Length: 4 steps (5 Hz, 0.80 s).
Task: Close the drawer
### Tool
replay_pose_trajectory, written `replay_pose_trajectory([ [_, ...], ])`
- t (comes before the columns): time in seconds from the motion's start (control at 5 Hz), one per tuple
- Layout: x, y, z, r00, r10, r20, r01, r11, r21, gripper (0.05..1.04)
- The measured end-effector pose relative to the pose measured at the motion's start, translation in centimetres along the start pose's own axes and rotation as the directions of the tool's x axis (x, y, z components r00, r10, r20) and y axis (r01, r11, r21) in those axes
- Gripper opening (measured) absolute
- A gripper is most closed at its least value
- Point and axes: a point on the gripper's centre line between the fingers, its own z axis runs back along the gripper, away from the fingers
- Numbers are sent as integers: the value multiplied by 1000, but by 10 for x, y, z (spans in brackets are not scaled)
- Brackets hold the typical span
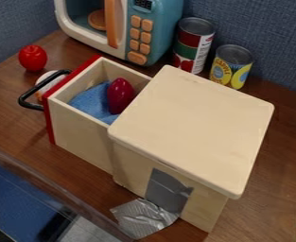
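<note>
One boxy wooden drawer (82,138) juts open; I cannot tell the claw's state.

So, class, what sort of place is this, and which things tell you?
Probably a play kitchen set up on a table: a toy-like microwave with chunky orange buttons, two cans, one red and one yellow, and a pulled-out wooden drawer.

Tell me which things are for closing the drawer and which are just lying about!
For the job:
drawer, pulled open
black handle on its front
wooden box it slides into

Just lying about:
blue cloth and dark red thing, inside the drawer
round red thing
toy microwave
tall can
yellow can
</note>
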Motion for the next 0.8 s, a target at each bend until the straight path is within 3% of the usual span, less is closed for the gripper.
replay_pose_trajectory([
  [0.2,19,12,-21,999,-52,-10,52,998,-28,1000],
  [0.4,31,0,-48,998,-66,1,66,994,-83,1000],
  [0.8,53,-27,-78,994,-110,1,109,984,-142,1000],
])
